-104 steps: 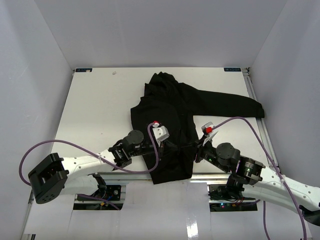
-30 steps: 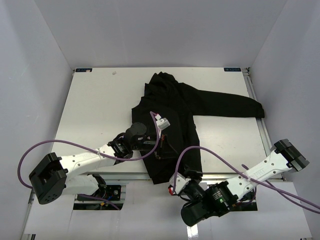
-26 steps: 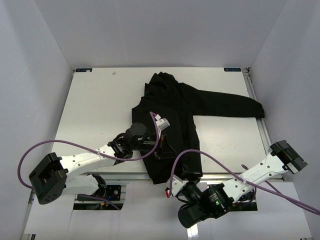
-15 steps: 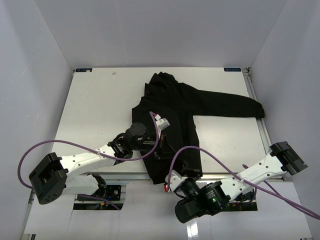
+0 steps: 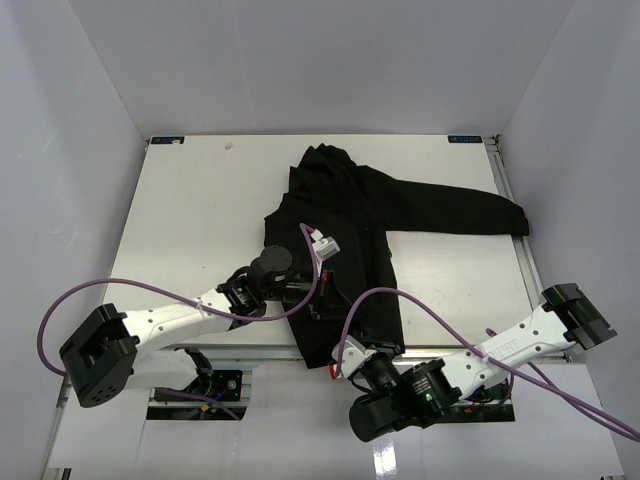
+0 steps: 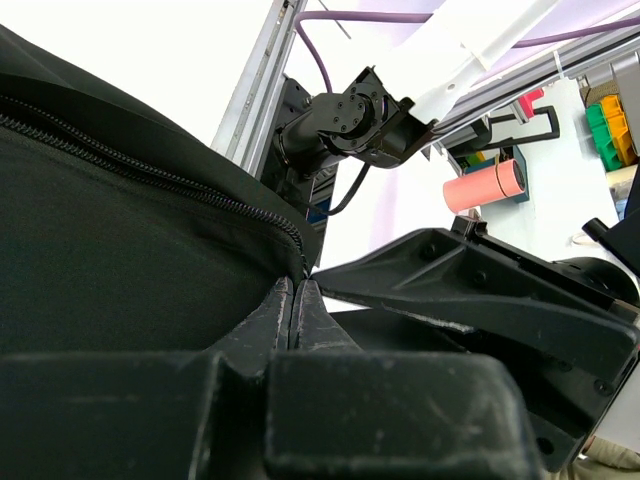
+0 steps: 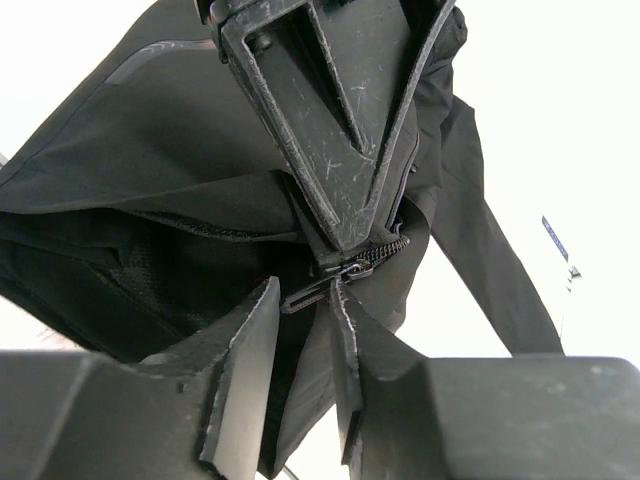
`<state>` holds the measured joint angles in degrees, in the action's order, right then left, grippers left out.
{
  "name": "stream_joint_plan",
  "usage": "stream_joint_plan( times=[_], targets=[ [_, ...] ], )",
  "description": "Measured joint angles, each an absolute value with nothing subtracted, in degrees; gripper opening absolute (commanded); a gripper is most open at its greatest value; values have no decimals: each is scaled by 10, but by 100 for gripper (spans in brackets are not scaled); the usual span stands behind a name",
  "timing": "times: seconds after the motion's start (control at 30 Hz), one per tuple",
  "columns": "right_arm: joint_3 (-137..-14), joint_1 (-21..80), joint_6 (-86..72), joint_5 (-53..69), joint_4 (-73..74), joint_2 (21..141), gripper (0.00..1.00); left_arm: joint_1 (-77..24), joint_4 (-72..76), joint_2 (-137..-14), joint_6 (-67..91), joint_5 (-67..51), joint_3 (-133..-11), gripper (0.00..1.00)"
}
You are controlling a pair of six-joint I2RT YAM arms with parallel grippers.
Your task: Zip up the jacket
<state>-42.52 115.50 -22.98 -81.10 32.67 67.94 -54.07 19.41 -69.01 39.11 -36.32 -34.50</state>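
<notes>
The black jacket [image 5: 340,210] lies spread on the white table, one sleeve stretched right. My left gripper [image 5: 322,300] is shut on the jacket's front edge beside the zipper teeth [image 6: 150,170], jaws pressed together [image 6: 297,285]. In the right wrist view the left gripper's fingers [image 7: 330,120] pinch the fabric just above the zipper slider [image 7: 358,264]. My right gripper [image 5: 348,348] sits at the lower hem, pointing up the zipper. Its jaws [image 7: 303,290] stand a little apart, with the flat zipper pull [image 7: 312,291] lying across the gap between the tips.
The white table [image 5: 180,220] ends at a metal rail [image 5: 250,350] along the near edge, right below the hem. Purple cables [image 5: 150,292] loop over both arms. Enclosure walls stand on three sides. Beyond the table edge hangs a pink roll [image 6: 485,185].
The right arm swung from beside the jacket down to its lower hem, then edged left. Its jaws have narrowed around the zipper pull. The left gripper holds still.
</notes>
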Motion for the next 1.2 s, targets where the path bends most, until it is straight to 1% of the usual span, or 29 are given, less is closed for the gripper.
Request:
stream_joint_plan(
  times=[0.33, 0.6, 0.7, 1.2],
  targets=[
    [-425, 1155, -238, -811, 324, 666, 16, -537, 193, -687, 387, -359, -344, 0],
    [-424, 1153, -239, -811, 324, 659, 9, -537, 185, -686, 382, -352, -342, 0],
    [-422, 1152, -240, -813, 325, 652, 8, -536, 181, -686, 380, -351, -342, 0],
    [-418, 1143, -253, -822, 323, 640, 8, -536, 187, -685, 380, -358, -334, 0]
  ],
)
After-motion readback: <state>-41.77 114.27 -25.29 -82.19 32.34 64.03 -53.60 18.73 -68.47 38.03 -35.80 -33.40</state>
